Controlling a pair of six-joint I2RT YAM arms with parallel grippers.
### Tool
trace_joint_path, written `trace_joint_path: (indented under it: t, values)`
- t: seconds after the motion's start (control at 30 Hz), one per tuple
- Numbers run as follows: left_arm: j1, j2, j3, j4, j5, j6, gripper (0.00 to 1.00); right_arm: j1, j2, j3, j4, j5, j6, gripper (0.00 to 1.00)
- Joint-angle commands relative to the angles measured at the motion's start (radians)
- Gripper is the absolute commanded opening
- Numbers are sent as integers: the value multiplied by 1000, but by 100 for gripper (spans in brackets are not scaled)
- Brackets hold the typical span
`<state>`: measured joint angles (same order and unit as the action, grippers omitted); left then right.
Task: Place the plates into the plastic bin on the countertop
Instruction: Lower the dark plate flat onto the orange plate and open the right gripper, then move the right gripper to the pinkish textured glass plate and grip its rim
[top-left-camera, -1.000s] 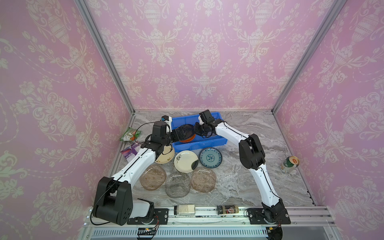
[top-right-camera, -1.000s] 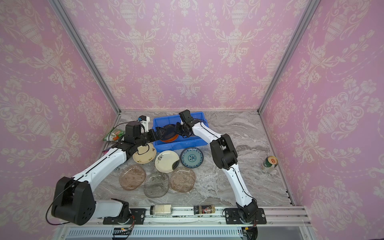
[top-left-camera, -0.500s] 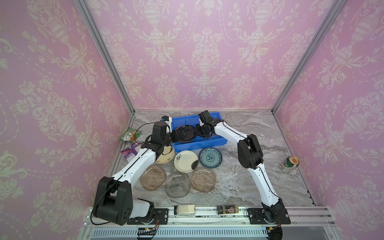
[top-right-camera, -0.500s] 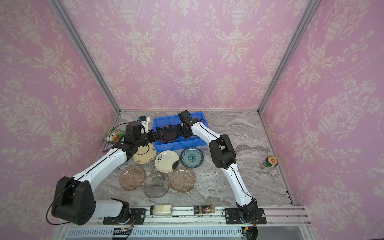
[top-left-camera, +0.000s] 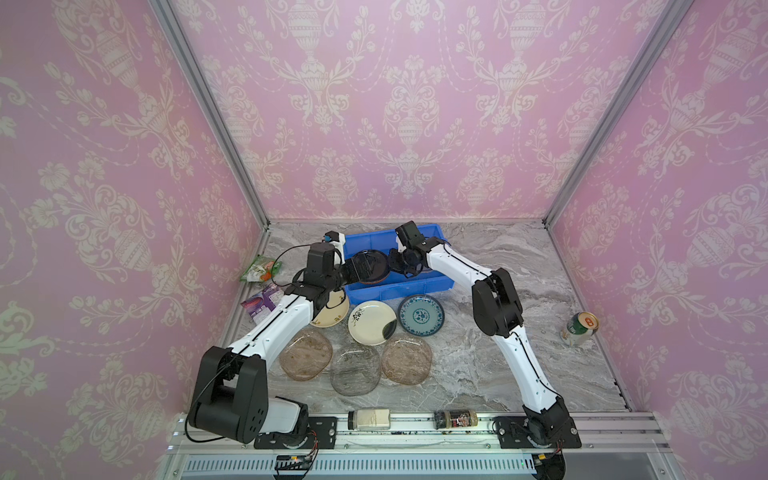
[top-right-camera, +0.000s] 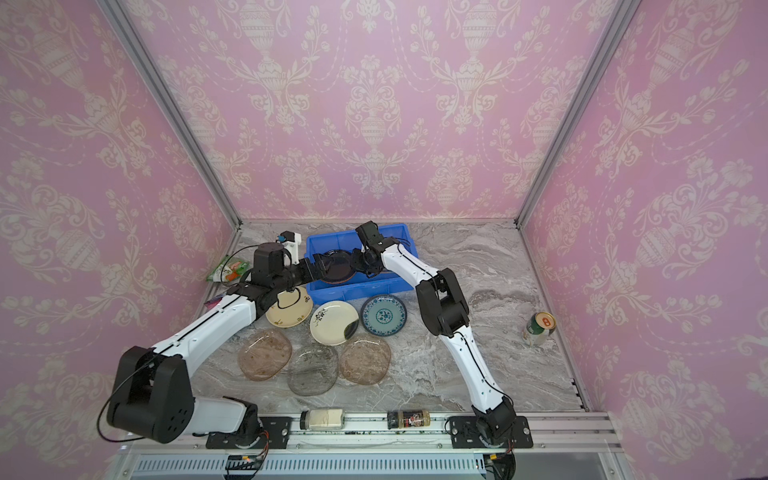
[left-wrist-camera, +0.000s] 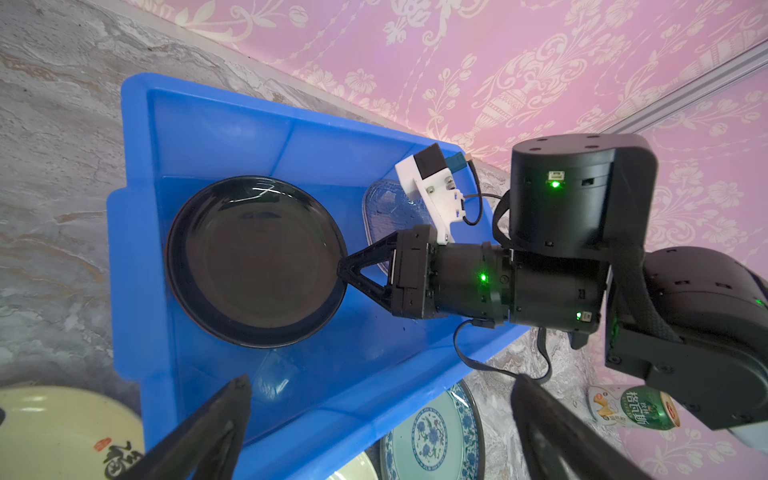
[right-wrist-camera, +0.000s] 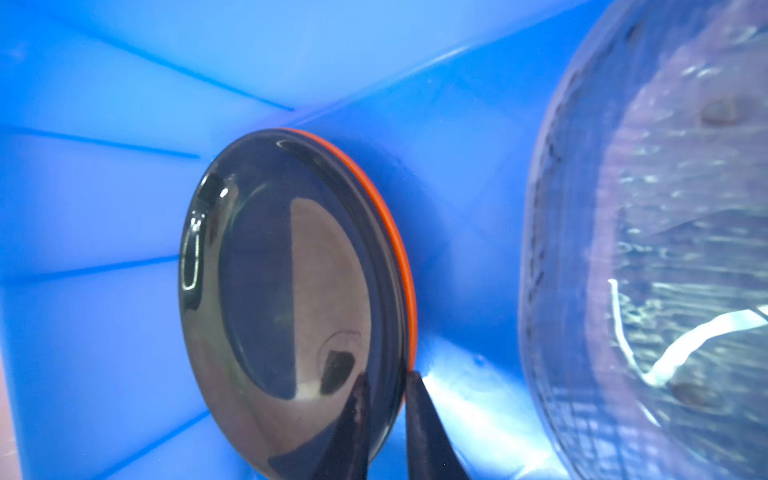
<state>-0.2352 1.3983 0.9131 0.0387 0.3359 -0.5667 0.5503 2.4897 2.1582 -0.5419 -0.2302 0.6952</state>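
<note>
The right gripper (right-wrist-camera: 387, 376) pinches the black plate (right-wrist-camera: 282, 270) by its rim inside the plastic bin (left-wrist-camera: 137, 249), orange plate (right-wrist-camera: 402, 253) beneath; the left gripper (left-wrist-camera: 380, 381) hangs wide open.

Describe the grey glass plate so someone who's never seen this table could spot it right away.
Start at the blue plastic bin at the back of the marble countertop and come forward past the round plates to a row of three rounded-square glass plates. The grey glass plate is the middle one, nearest the front rail; both neighbours are brownish.
</note>
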Motion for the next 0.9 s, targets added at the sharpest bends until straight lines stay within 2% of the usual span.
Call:
trace_joint_path:
  t: [0.0, 0.4, 0.6, 0.73, 0.87]
  values:
    - [10, 20, 7, 15, 24, -8, 99, 8, 29, 19, -4, -30, 0, 16]
    - [5, 11, 20, -4, 16, -10, 99, -15, -112, -21, 8, -21, -38, 26]
    - [-7, -6, 26, -28, -8, 7, 99, -22, -288, -106, 48, -3, -82, 28]
    - [-26, -5, 30, -30, 8, 28, 99, -23, -484, -276, 90, 14, -123, 31]
    - [-50, 5, 35, -29, 25, 48, 99, -16, -733, -610, 189, -6, -130, 35]
